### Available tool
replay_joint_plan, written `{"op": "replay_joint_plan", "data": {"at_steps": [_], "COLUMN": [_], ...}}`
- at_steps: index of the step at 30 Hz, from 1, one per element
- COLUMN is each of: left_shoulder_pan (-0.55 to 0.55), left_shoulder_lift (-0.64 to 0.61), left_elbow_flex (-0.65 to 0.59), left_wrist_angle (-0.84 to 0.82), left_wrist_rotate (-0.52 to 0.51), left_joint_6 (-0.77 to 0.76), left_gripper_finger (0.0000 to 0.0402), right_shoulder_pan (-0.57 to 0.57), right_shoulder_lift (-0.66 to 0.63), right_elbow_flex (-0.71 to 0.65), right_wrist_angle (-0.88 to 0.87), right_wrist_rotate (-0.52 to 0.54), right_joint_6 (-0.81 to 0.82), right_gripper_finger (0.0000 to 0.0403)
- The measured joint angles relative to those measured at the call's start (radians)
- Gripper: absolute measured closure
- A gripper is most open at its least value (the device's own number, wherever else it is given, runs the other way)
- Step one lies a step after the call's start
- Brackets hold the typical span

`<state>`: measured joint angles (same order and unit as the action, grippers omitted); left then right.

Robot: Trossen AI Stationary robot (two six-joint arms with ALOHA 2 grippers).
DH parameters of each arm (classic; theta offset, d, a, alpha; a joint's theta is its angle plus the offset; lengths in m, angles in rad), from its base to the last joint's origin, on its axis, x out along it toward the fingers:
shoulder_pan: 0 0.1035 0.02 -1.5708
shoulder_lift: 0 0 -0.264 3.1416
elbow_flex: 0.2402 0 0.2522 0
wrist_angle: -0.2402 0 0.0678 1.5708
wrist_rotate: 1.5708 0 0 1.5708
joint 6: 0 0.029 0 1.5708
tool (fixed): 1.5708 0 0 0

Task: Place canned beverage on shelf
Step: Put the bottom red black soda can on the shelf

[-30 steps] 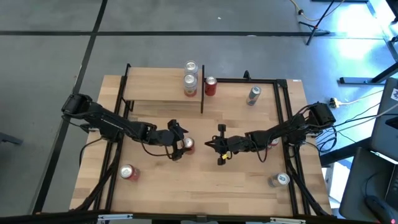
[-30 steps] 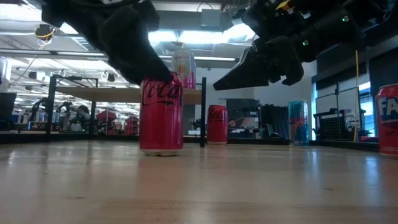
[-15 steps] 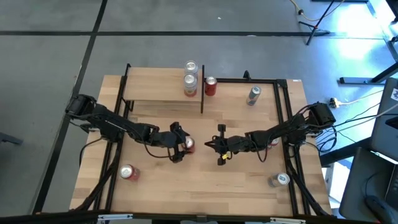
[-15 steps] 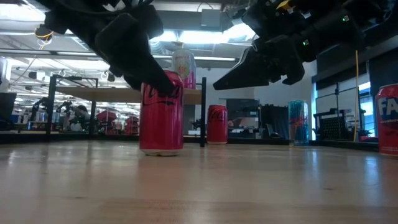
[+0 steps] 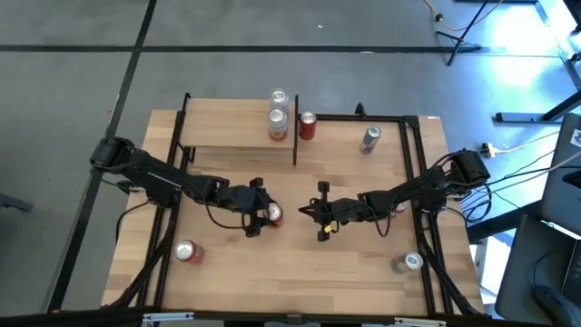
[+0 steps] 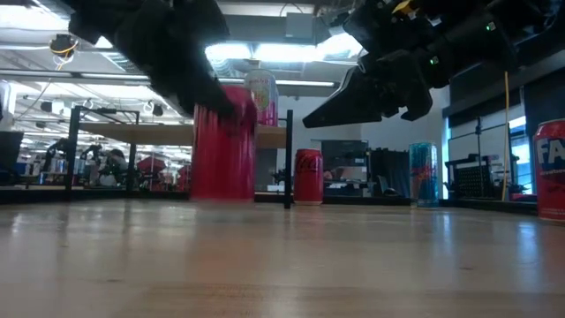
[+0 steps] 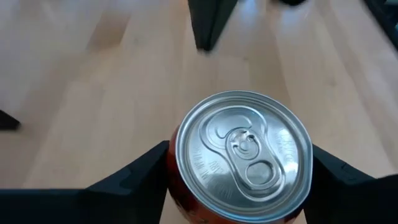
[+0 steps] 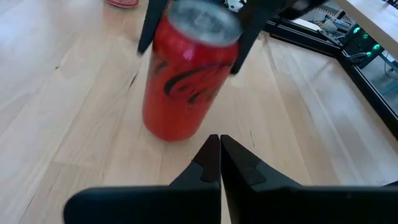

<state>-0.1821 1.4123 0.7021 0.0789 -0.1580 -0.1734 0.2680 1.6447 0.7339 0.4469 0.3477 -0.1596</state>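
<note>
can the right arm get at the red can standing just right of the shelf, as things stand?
Probably yes. The right pincer hangs shut mid-table, and the table between it and the red can beside the shelf looks bare; the left pincer works off to the side.

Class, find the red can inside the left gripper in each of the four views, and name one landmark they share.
High view: red can at table centre.
Low view: left of centre.
Left wrist view: lid fills the middle.
Right wrist view: upper centre.
Shared landmark: the left gripper around it.
</note>
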Motion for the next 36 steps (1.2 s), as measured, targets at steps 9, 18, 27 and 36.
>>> {"op": "replay_joint_plan", "data": {"at_steps": [9, 18, 27, 36], "left_shoulder_pan": [0.088, 0.254, 0.563, 0.877], "left_shoulder_lift": [-0.274, -0.335, -0.330, -0.195], "left_elbow_flex": [0.010, 0.259, 0.435, 0.599], "left_wrist_angle": [-0.175, -0.557, -0.632, -0.608], "left_wrist_rotate": [-0.001, 0.044, 0.278, 0.441], "left_joint_6": [0.088, 0.251, 0.490, 0.579], "left_gripper_finger": [0.0155, 0.0155, 0.0154, 0.0154], "right_shoulder_pan": [-0.016, -0.105, -0.162, -0.259], "right_shoulder_lift": [0.000, -0.026, -0.027, -0.027], "right_elbow_flex": [0.000, 0.000, 0.000, 0.000], "right_wrist_angle": [-0.001, -0.009, -0.002, 0.031], "right_wrist_rotate": [0.071, 0.057, -0.013, -0.090], "right_joint_6": [-0.032, -0.010, 0.003, 0.035], "right_gripper_finger": [0.0402, 0.0402, 0.0402, 0.0402]}}
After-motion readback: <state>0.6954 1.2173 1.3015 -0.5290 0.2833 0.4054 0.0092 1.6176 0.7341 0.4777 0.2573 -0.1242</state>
